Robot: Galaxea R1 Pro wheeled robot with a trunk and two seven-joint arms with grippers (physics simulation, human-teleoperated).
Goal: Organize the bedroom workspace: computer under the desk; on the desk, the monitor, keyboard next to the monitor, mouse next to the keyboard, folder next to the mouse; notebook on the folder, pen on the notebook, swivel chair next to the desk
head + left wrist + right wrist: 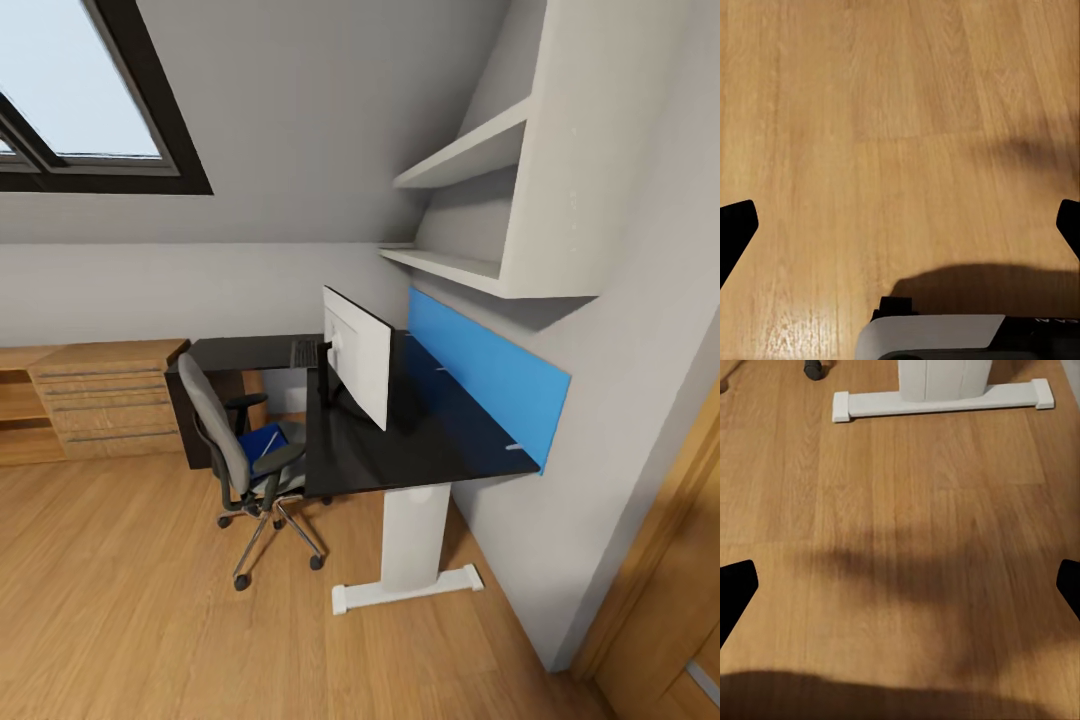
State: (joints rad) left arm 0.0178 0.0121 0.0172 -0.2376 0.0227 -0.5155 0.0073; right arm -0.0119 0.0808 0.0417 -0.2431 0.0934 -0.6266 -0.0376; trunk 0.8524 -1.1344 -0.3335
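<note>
The black L-shaped desk (420, 440) stands on a white leg against the right wall. On it stands the monitor (357, 352), its white back toward me. The black keyboard (303, 352) lies on the desk beyond the monitor. The grey swivel chair (232, 445) is pulled up to the desk's inner corner, and the blue folder (260, 440) lies on its seat. My left gripper (900, 229) is open above bare wooden floor. My right gripper (900, 589) is open too, over the floor just short of the desk's white foot (941, 397).
A light wooden dresser (100, 400) stands left of the desk under a slanted window. A blue wall panel (485, 370) and white shelves (470, 150) hang above the desk. A wooden door (670, 600) is at the right. A chair caster (814, 367) sits near the desk's foot.
</note>
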